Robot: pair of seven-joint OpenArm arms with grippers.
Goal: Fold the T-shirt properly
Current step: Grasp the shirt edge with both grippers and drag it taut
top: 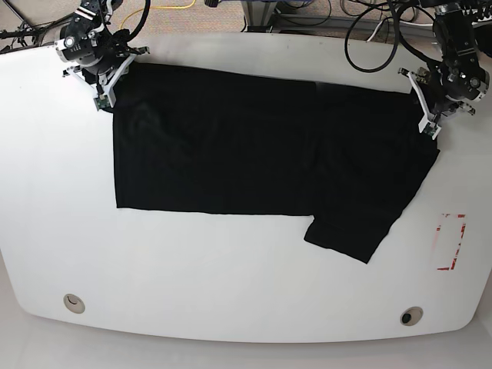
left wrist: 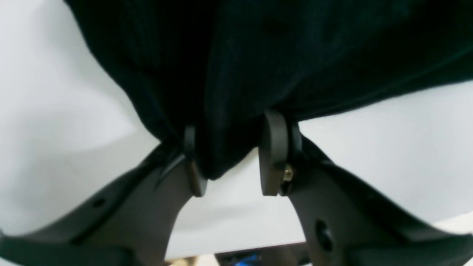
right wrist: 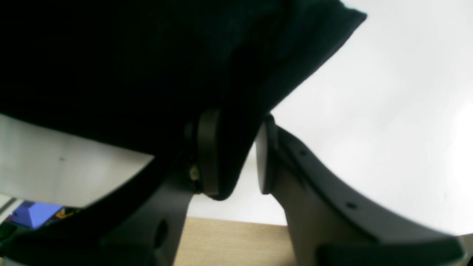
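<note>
Base view shows the limp, light black cloth T-shirt [top: 231, 154] spread flat, left gripper [left wrist: 231, 162] and right gripper [right wrist: 236, 155] each part-closed around a far-edge corner, sensible holds.

The white table [top: 231, 292] carries the black T-shirt [top: 231, 154] and, seemingly, a red-marked rectangle [top: 450, 242].

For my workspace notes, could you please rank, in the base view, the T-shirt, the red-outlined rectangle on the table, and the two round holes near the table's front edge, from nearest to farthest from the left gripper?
From the left gripper:
1. T-shirt: its corner is between the fingers.
2. Red-outlined rectangle: just in front, by the same side's edge.
3. Hole under that rectangle: front edge, same side.
4. Other hole: front corner on the far side.
</note>
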